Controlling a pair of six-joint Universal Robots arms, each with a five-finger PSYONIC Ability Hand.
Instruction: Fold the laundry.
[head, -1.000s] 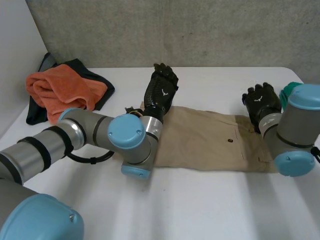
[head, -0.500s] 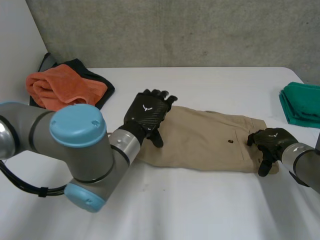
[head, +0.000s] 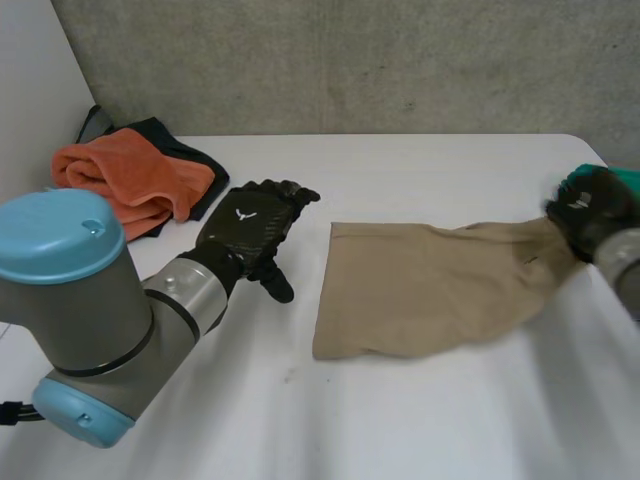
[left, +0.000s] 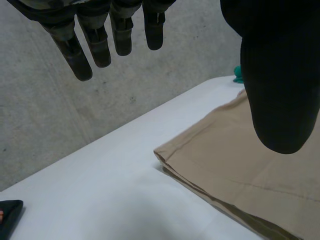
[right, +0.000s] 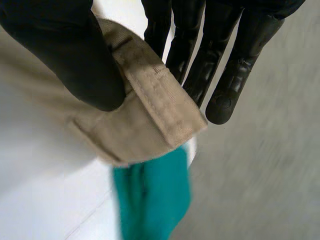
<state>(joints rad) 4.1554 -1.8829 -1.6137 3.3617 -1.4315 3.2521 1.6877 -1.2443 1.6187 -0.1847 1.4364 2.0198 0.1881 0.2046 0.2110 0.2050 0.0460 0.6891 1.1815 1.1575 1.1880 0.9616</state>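
A tan pair of shorts (head: 420, 290) lies across the middle of the white table, its right end raised. My right hand (head: 590, 210) is shut on that end. In the right wrist view the thumb (right: 65, 55) pinches the waistband (right: 150, 115) against the straight fingers (right: 220, 65). My left hand (head: 250, 225) hovers open just left of the shorts, touching nothing. In the left wrist view its straight fingers (left: 90, 45) and thumb (left: 280, 75) hang above the shorts' near corner (left: 240, 175).
An orange towel (head: 125, 180) sits on a dark garment (head: 195, 165) at the back left. A folded green cloth (right: 155, 200) lies at the table's right edge, just behind my right hand. A grey wall stands behind the table.
My right hand closed on the waistband end and pulled it up and to the right, sliding the shorts rightward. My left hand drew back off the shorts to their left.
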